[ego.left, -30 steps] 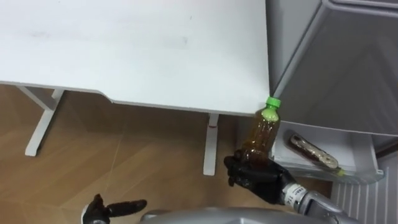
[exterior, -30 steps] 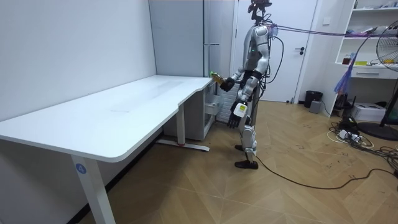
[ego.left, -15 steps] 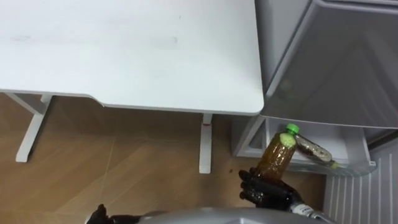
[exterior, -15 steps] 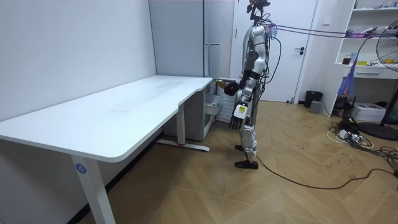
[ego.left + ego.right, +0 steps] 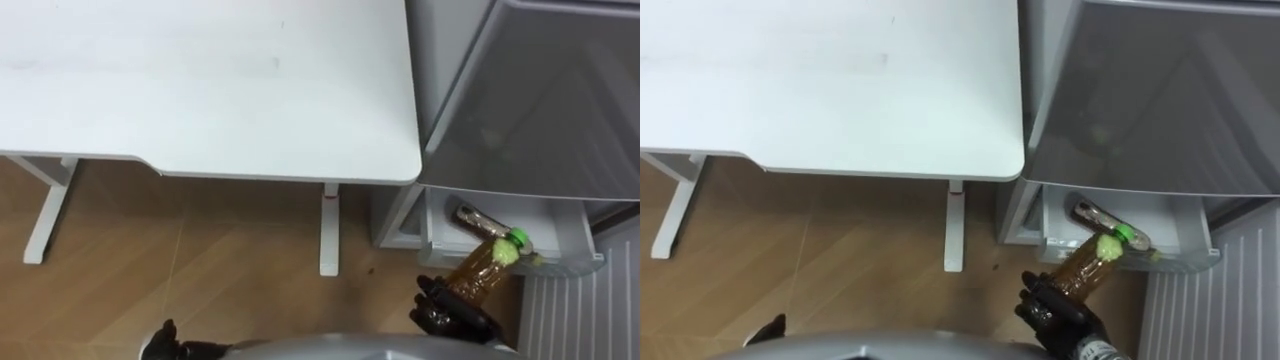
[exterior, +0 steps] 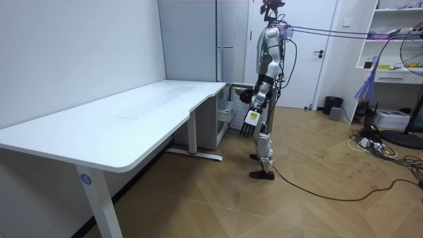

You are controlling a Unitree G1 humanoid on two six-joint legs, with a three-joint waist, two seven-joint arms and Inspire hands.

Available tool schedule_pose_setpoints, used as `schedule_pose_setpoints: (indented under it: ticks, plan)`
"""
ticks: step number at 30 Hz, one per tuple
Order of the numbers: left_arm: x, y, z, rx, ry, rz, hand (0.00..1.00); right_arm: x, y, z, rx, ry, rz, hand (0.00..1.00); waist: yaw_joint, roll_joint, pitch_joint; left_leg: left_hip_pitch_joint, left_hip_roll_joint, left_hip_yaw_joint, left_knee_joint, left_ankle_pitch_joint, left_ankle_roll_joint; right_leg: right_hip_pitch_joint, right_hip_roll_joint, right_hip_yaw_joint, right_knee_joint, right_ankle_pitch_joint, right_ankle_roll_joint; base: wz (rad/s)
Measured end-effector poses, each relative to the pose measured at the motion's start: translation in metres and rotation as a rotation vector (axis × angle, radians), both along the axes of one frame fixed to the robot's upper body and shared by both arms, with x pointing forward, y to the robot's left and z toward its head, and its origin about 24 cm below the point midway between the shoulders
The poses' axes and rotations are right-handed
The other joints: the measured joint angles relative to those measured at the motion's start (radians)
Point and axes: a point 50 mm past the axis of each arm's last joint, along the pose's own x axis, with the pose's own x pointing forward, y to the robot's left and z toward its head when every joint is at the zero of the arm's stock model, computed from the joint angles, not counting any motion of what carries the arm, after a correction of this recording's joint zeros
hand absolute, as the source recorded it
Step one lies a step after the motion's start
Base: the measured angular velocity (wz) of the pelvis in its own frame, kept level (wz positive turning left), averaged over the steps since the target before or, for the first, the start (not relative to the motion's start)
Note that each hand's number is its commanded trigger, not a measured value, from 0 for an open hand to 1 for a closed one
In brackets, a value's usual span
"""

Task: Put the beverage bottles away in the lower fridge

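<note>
- I am seeing the right hand (image 5: 450, 318) low in the eye views, its dark fingers (image 5: 432, 312) curling tightly round the base of a brown tea bottle (image 5: 482, 272).
- The bottle is leaning up and away from those fingers, and its green cap (image 5: 517, 240) is pointing out past the fingertips toward the open fridge drawer (image 5: 592, 250).
- The cap is hanging over the drawer's front part, while the bottle's base is sitting in the grasp, outside the drawer.
- Just beyond the cap, farther from the fingers, a second bottle (image 5: 472, 217) is lying on its side inside the drawer.
- I cannot tell whether the held bottle's cap is touching it.
- Above the drawer, well past the fingertips, the grey fridge (image 5: 530, 100) is filling the upper right of the eye views.
- Off to the thumb side of the right hand, the white worktop (image 5: 200, 90) is stretching away, and one of its white legs (image 5: 328, 232) is standing on the wood floor (image 5: 200, 270) near the fingers.
- In the room view the robot is standing upright on that floor, facing the fridge at the worktop's end.
- Its left hand (image 6: 251, 120) is hanging at its side there with the fingers straight and loose, holding nothing.
</note>
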Motion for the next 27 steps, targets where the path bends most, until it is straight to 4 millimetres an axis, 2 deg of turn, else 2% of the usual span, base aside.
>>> schedule_pose_setpoints:
  ticks: [6,16,22,27]
  plan:
    - [-0.002,-0.001,-0.001,0.0,0.009,-0.005,0.0,-0.007,-0.004,-0.002,0.006,0.048,-0.135,1.0,-0.022,0.006,0.0043,0.002,0.0,0.002,-0.001,0.0,0.0,0.002,0.0,0.001,0.003,0.0,0.0,0.0]
    - [-0.006,-0.003,-0.002,-0.007,0.023,-0.011,0.0,-0.009,-0.006,-0.004,0.031,0.079,-0.322,1.0,-0.024,0.02,0.0051,0.003,0.002,0.013,-0.005,-0.001,0.0,-0.007,0.002,0.014,0.016,0.0,0.0,-0.02]
    - [-0.01,-0.003,-0.002,-0.006,0.033,-0.009,0.0,-0.002,-0.004,-0.003,0.051,0.072,-0.389,1.0,-0.022,0.017,0.0051,0.003,0.002,0.021,-0.003,-0.001,0.0,-0.012,0.002,0.023,0.017,0.0,0.0,-0.03]
    - [-0.015,-0.002,-0.003,-0.016,0.042,-0.004,0.0,0.017,-0.004,0.002,0.095,0.005,-0.516,1.0,-0.023,0.017,0.0058,0.005,0.001,0.022,-0.002,-0.001,0.0,-0.01,0.002,0.025,0.01,0.0,0.0,-0.02]
